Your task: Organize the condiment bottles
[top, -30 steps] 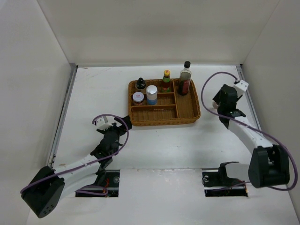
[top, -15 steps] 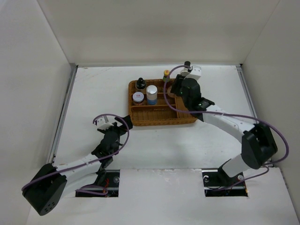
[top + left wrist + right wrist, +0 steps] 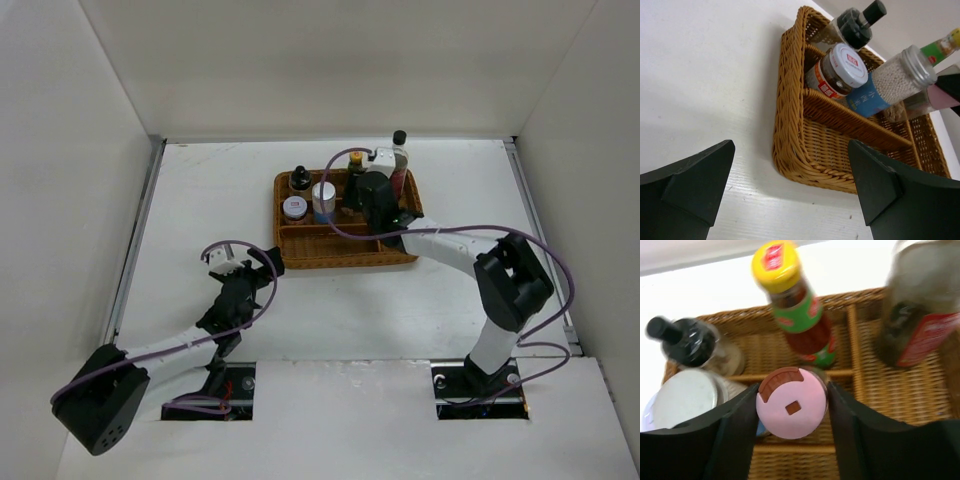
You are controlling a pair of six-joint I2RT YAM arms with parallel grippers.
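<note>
— What do the right fingers [image 3: 735, 430] have?
— They pinch the pink-lidded shaker [image 3: 791, 407], one finger on each side of its round pink lid with the brown flap.
— Where is it?
— Over the middle of the wicker tray [image 3: 875, 390], just near of the yellow-capped bottle [image 3: 800, 315] and right of the blue-white cylinder [image 3: 685, 397].
— And the left fingers [image 3: 690, 175]?
— Spread wide, holding nothing, above the desk [image 3: 705, 75] near-left of the tray.

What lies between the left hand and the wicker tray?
Only bare table lies between left hand and wicker tray; the left wrist view shows it.
</note>
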